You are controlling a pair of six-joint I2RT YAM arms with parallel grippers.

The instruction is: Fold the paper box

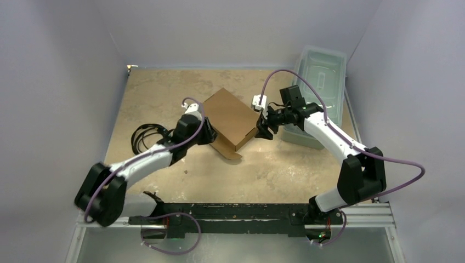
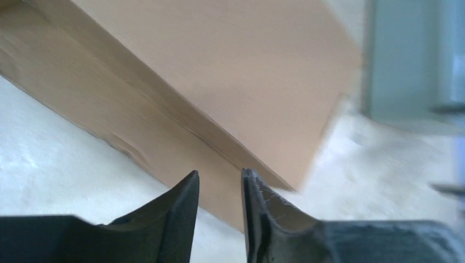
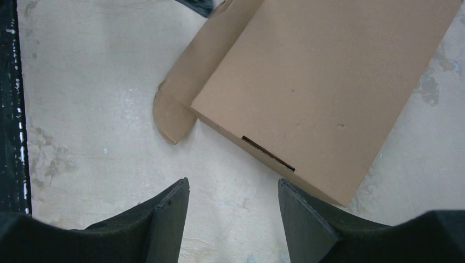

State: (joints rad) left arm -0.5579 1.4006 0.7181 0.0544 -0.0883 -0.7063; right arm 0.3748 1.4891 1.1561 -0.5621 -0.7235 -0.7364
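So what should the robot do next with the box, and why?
Probably the left gripper should slide under the rounded flap and lift it toward the paper box. The box looks closed, but that flap lies flat on the table, sticking out. The left gripper's jaws are slightly apart and empty near it; the right gripper hovers open.

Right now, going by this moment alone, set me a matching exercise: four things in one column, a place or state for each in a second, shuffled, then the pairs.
Things:
1. paper box
2. plastic bin
3. left fingers
4. right fingers

Places or states:
A. wide apart, empty
B. far right of the table
C. narrow gap, nothing between
D. centre, closed up, one rounded tab sticking out

Pairs: 1-D, 2-B, 3-C, 4-A.
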